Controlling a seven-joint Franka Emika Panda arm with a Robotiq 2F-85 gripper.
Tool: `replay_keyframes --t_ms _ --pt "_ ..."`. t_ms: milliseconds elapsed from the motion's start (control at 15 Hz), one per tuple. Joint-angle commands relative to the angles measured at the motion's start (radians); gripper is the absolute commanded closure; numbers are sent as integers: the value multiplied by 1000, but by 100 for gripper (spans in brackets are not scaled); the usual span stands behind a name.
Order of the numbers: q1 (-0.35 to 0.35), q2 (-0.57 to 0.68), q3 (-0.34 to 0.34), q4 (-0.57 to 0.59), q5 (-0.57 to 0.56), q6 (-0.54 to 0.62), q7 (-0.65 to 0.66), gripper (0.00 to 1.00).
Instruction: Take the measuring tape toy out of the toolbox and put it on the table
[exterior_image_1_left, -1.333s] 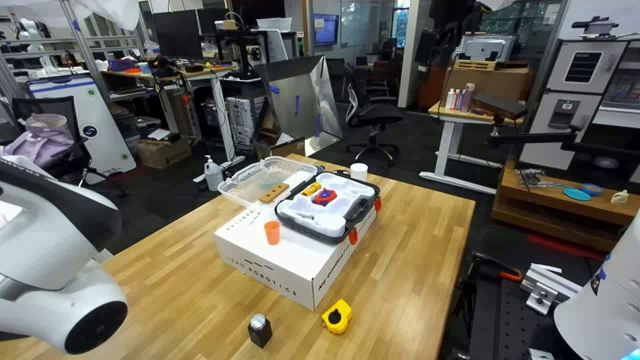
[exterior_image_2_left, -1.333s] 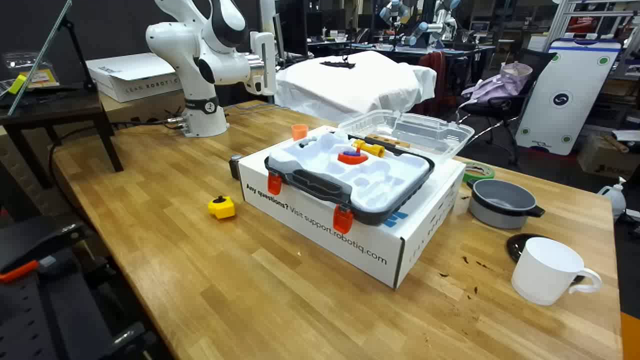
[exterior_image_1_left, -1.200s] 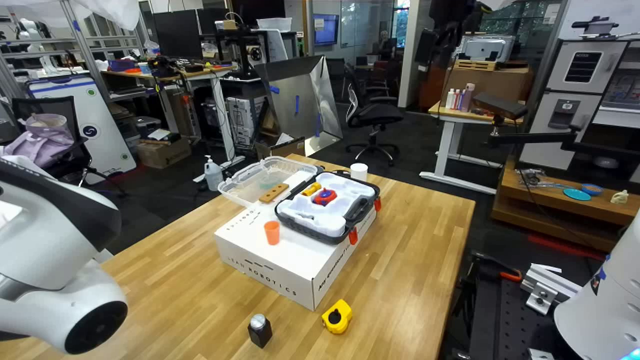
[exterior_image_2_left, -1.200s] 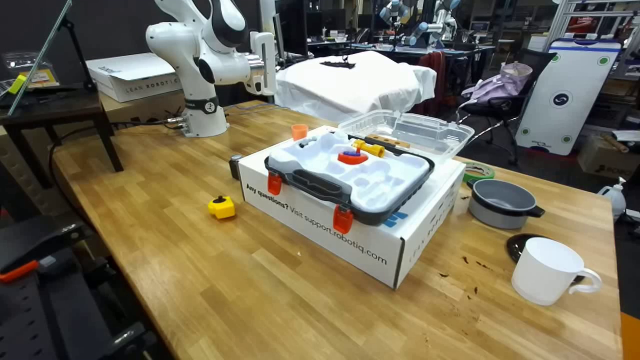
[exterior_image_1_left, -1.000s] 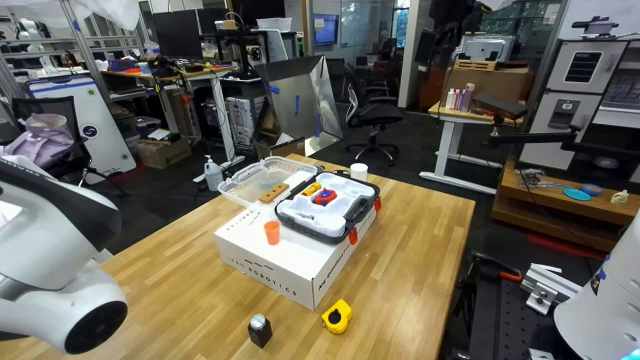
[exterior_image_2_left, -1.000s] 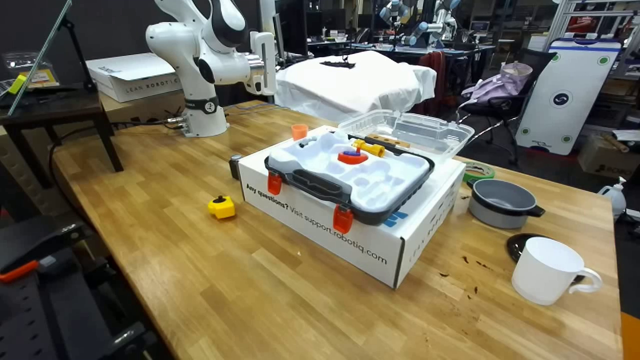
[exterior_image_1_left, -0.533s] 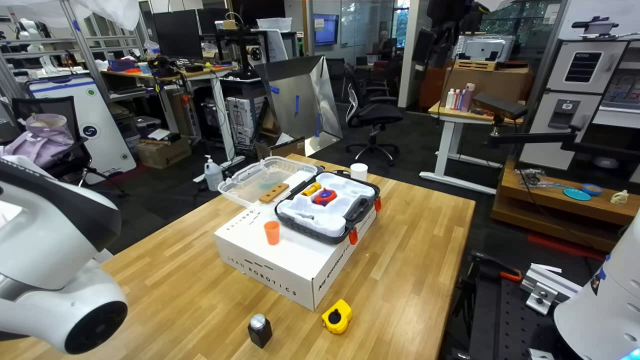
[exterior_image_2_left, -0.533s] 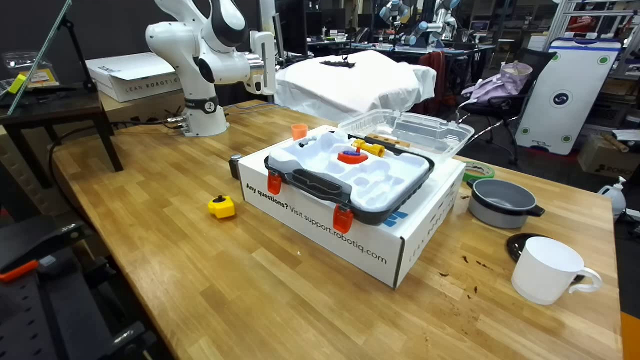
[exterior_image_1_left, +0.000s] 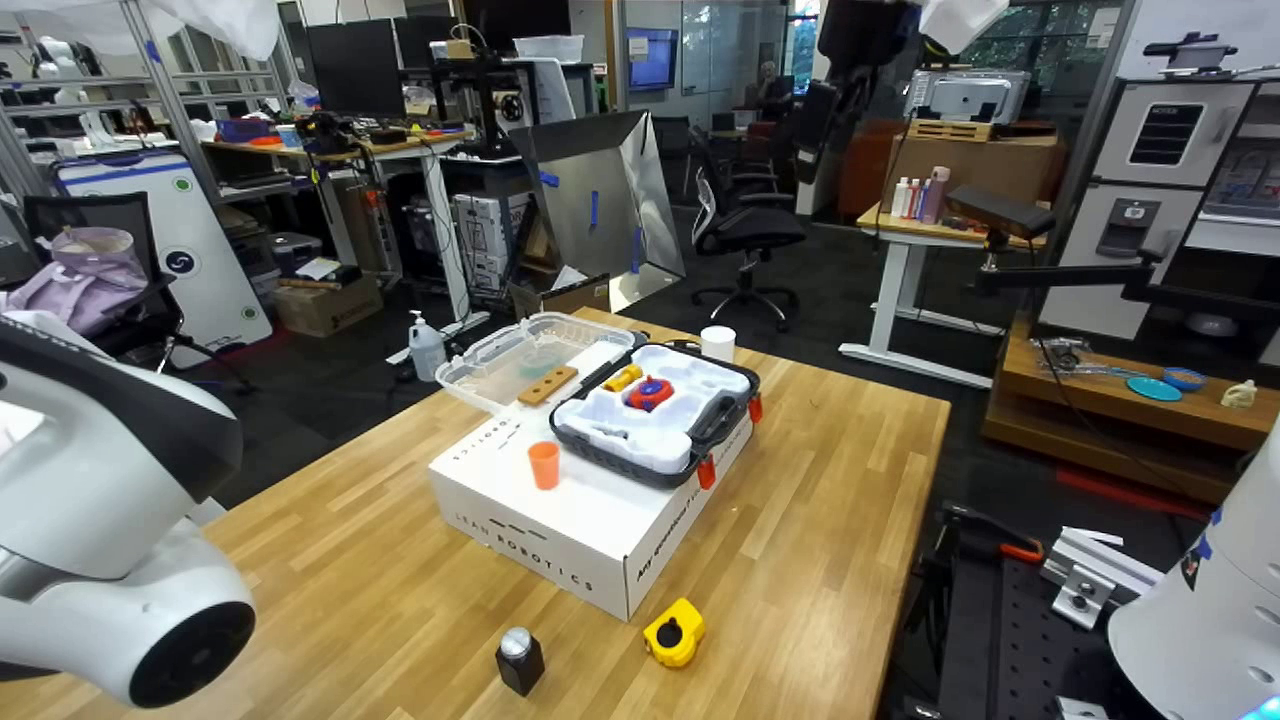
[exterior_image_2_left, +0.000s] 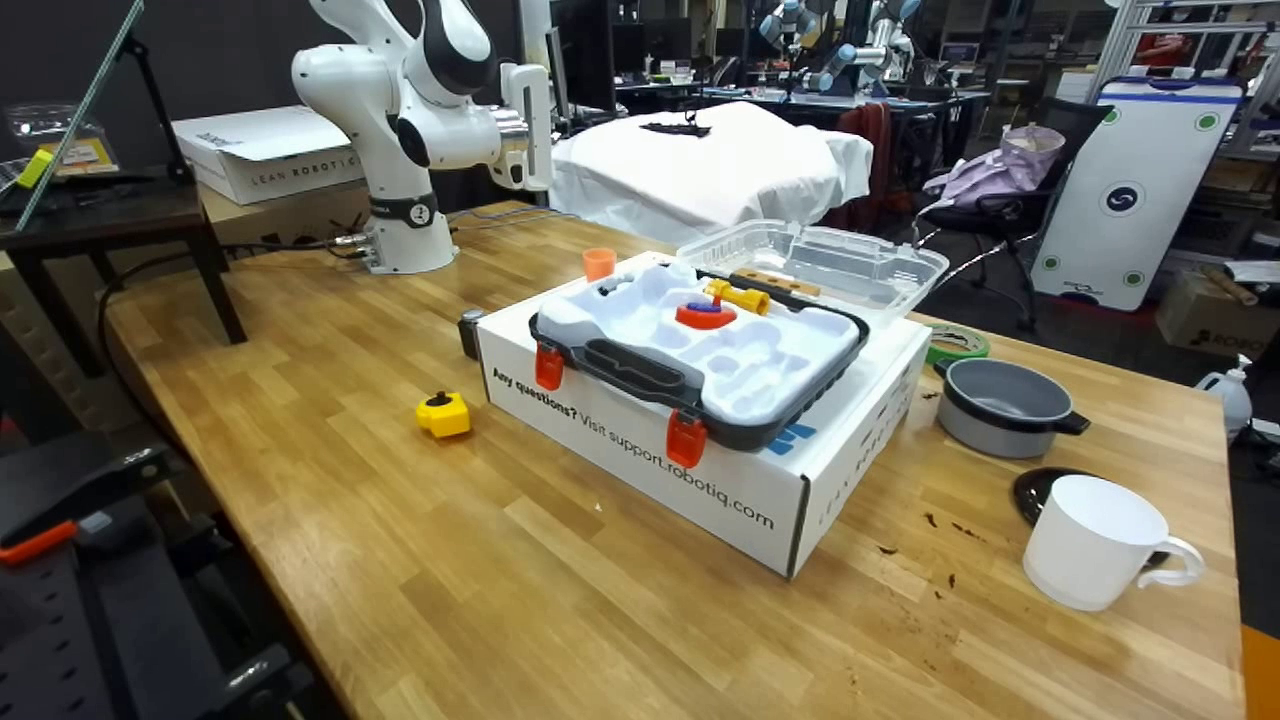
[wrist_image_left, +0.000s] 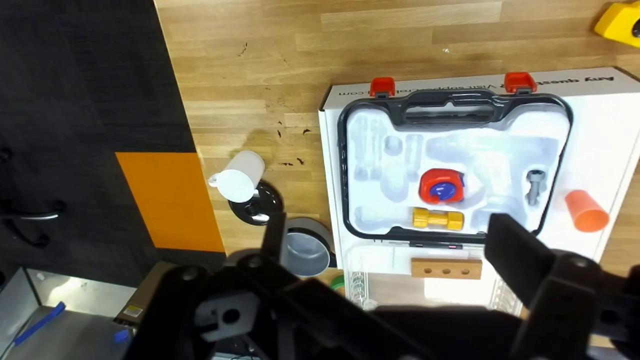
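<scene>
Red measuring tape — in the toolbox, well beyond the wide-spread claw

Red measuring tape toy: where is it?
Right of centre in the wrist view, the tape toy lies inside the open toolbox, beside the yellow piece.

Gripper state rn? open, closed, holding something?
Gripper: open, holding nothing; its jaws stand wide apart in the wrist view.

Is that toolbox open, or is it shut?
The toolbox is open: its clear lid lies back in both exterior views, and the red toy measuring tape shows inside.
</scene>
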Motion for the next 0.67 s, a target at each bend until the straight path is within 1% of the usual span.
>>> replay_keyframes --t_ms 0,400,467,600 --pt "-10 1 9 2 7 -2 -8 0" --pt "-10 0 8 2 7 -1 -11 0" --pt "-5 -6 13 -3 2 7 -16 0" --pt "25 -6 10 4 29 -6 -59 0"
